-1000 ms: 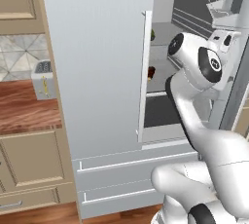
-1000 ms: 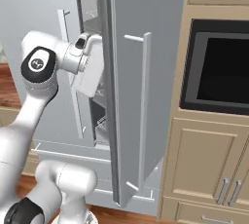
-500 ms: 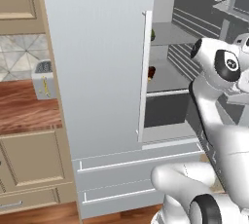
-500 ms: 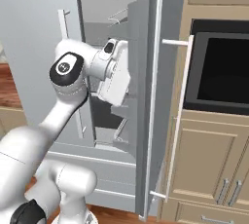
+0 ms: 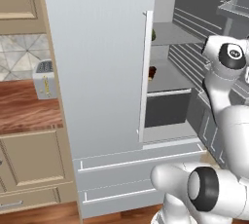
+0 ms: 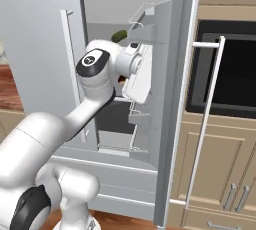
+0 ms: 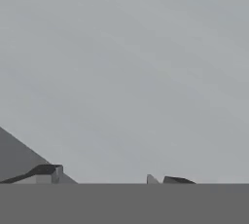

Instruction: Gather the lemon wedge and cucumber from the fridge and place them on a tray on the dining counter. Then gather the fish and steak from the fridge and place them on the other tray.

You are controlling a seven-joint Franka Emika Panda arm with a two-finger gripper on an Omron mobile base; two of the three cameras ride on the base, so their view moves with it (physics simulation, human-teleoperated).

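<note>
One fridge (image 5: 102, 72) is seen, pale grey and smooth, with two doors: the left one shut, the right one (image 6: 172, 114) swung wide open. Two long vertical bar handles are counted in the right base view, one per door (image 6: 207, 119). Two flat drawer fronts (image 5: 136, 167) are stacked below. Inside, flat grey shelves and clear door bins (image 6: 142, 24) are visible. One cucumber (image 6: 119, 36), a stubby dark green oval, lies on an upper shelf; in the left base view it shows as a green sliver (image 5: 153, 35) past the door edge. One rounded dark reddish-brown steak (image 5: 151, 72) rests on the shelf below. The gripper (image 7: 109, 179) is held at the inner side of the open right door, in front of the fridge; two dark fingertips (image 7: 46, 171) are set apart against a plain grey surface with nothing visible between them, but whether the jaws are fully released cannot be told. One toaster (image 5: 44, 79) stands on a wood-topped counter (image 5: 24, 106).
</note>
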